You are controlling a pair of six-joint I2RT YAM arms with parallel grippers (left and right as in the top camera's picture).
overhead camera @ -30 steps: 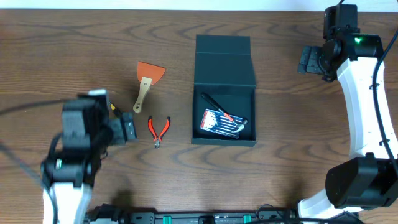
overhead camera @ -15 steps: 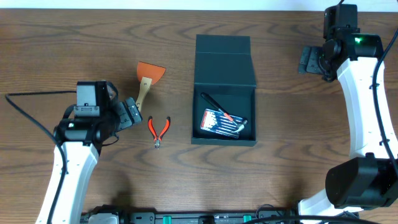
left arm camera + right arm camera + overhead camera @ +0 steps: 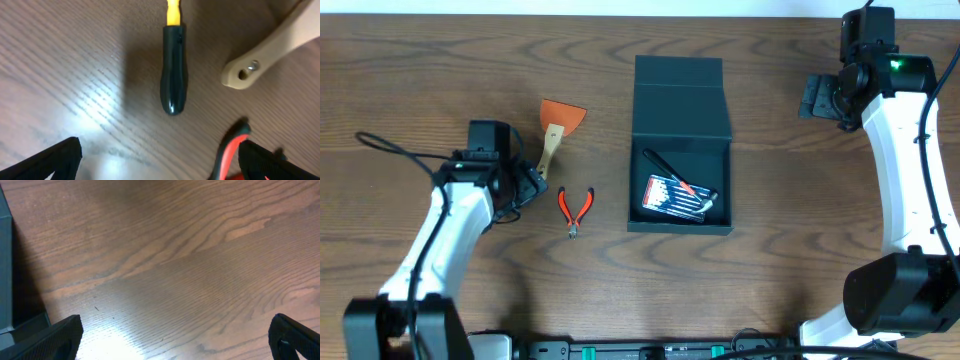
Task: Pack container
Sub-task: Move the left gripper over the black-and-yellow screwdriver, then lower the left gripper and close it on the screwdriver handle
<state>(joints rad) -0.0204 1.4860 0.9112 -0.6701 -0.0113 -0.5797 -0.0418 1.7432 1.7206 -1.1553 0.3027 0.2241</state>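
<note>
Container (image 3: 681, 100) lies open, lid folded back.
Left gripper (image 3: 160, 162), jaws spread, hovers left of it over a black-handled tool (image 3: 173, 70), tip cut off; right gripper (image 3: 175, 340), also spread, right of it.

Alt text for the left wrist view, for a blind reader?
A black tool handle with a yellow collar lies on the brown wooden table ahead of the open left gripper, beside a beige handle and red plier handle.

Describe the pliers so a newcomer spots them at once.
Start at the open dark box mid-table. Left of it lie the pliers, nearer the robot than the scraper. Only they have twin red handles; the scraper has one tan handle.
</note>
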